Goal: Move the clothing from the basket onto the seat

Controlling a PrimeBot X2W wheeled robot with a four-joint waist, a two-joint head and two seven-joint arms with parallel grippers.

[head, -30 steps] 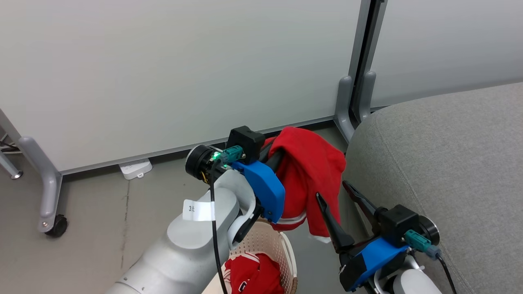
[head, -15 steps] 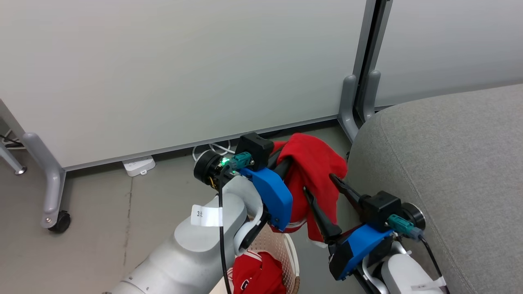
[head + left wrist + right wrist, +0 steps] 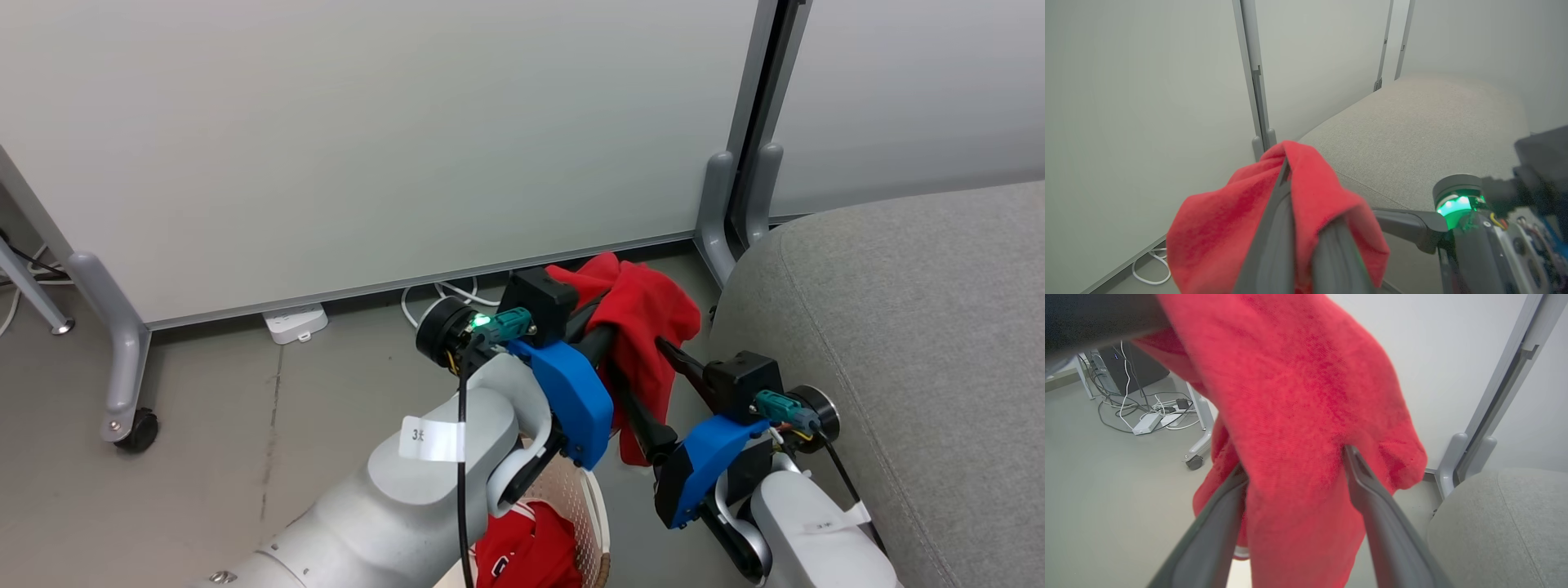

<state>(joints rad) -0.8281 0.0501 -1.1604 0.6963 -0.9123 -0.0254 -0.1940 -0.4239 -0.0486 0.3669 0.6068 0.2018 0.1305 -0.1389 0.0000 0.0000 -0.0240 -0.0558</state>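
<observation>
Beside grey seat (image 3: 898,327), left end effector (image 3: 1300,196) clamps clothing (image 3: 653,327); right end effector (image 3: 1294,459) gapes around it.

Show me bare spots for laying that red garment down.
The grey seat is bare from its rounded edge to the wall panels. Crowded: between seat and basket, where left pincer, right pincer and garment meet.
</observation>
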